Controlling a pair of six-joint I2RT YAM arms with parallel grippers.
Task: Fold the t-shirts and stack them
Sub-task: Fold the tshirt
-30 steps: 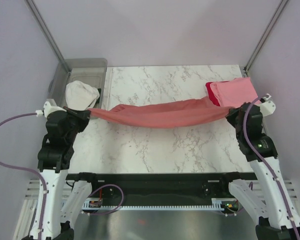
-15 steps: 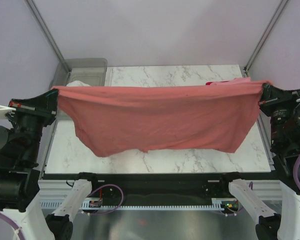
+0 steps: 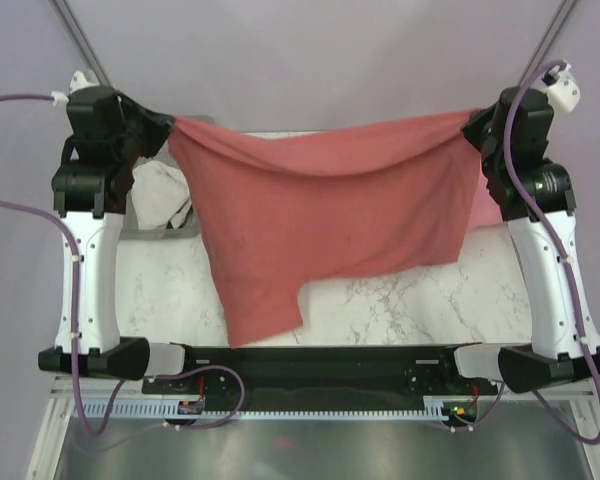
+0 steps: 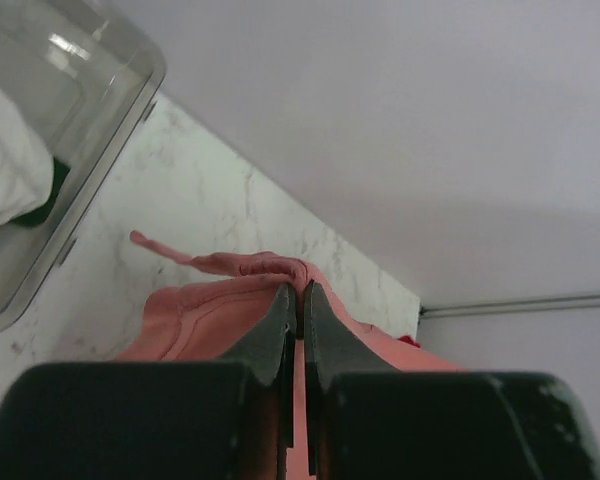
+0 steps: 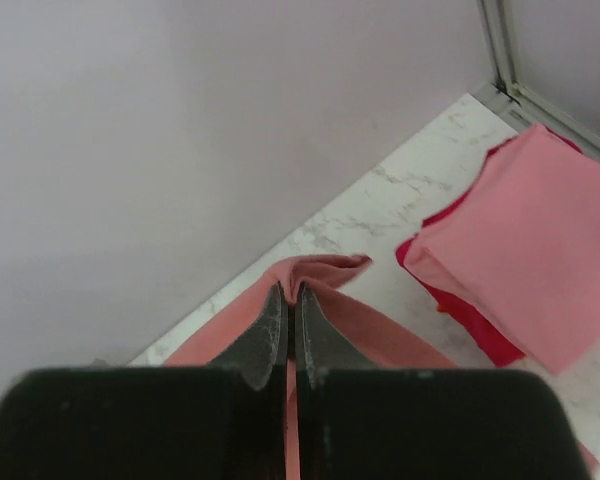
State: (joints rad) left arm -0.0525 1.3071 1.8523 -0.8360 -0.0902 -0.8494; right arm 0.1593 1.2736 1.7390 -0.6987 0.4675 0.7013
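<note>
The dusty salmon-red t-shirt point(image 3: 330, 215) hangs spread out in the air between both arms, high over the marble table point(image 3: 400, 300). My left gripper point(image 3: 170, 128) is shut on its upper left corner, with cloth bunched at the fingertips in the left wrist view point(image 4: 300, 288). My right gripper point(image 3: 470, 122) is shut on the upper right corner point(image 5: 290, 290). The shirt's lower left corner droops toward the table's front edge. A folded light pink t-shirt point(image 5: 525, 265) lies on top of a bright red t-shirt point(image 5: 470, 310) at the back right.
A clear plastic bin point(image 4: 75, 110) stands at the back left with a white cloth point(image 3: 160, 190) in it. A metal frame post point(image 5: 500, 50) rises at the back right corner. Pale walls close in the back and sides.
Both arms have lifted the salmon-red shirt from a low stretched band over the table to a high hanging sheet. Its lower edge has swung and now droops at the left.
</note>
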